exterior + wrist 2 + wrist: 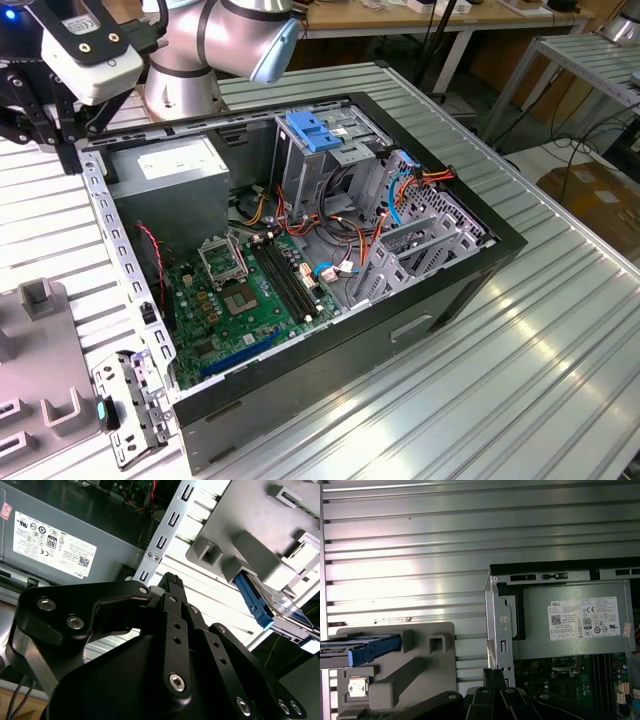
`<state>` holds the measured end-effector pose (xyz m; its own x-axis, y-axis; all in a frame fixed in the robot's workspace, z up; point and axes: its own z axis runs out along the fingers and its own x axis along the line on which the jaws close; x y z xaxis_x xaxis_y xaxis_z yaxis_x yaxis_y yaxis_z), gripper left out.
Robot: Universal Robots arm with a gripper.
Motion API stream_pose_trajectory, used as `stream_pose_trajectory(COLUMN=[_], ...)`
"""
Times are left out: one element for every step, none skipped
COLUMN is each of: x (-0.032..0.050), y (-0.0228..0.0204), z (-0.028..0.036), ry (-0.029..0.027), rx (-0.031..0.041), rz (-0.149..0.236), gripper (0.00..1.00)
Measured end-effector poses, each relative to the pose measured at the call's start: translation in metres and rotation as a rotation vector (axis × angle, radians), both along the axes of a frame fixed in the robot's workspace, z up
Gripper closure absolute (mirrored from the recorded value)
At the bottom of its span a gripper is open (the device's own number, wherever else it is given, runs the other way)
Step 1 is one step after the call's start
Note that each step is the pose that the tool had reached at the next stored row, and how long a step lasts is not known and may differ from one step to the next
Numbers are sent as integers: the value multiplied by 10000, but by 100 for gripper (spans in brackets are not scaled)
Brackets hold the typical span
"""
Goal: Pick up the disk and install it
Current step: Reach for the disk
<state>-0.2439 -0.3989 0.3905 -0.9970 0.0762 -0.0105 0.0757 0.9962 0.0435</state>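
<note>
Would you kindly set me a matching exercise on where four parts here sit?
1. flat silver metal disk with blue side rails
2. grey metal box with white sticker
3. light-blue slotted plastic bracket
4. green circuit board

A. atop the metal drive cage
B. on the black case's floor
C. in the grey plastic holder outside the case
D. in the case corner beside the arm's base

Pairs: 1-C, 2-D, 3-A, 4-B.
</note>
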Motion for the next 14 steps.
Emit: stream_pose_trajectory(x=[-4, -7, -11, -14, -19, -22, -31, -41, -46, -50, -53, -57, -60, -67], y=[0, 0, 0, 0, 0, 0, 0, 0, 0, 0, 0, 0, 0, 0], z=[0, 0, -1, -1, -1, -1, -2, -3, -3, -4, -3, -4, -4, -5], ry=[3, 5, 7, 9, 10, 12, 16, 19, 21, 23, 25, 27, 28, 31], rx=[0, 0, 0, 0, 0, 0, 0, 0, 0, 1, 0, 0, 0, 0], rz=[0, 0, 0, 0, 0, 0, 0, 0, 0, 0, 0, 0, 0, 0], gripper=[89, 89, 89, 89, 89, 89, 89, 89, 89, 89, 89, 89, 89, 89])
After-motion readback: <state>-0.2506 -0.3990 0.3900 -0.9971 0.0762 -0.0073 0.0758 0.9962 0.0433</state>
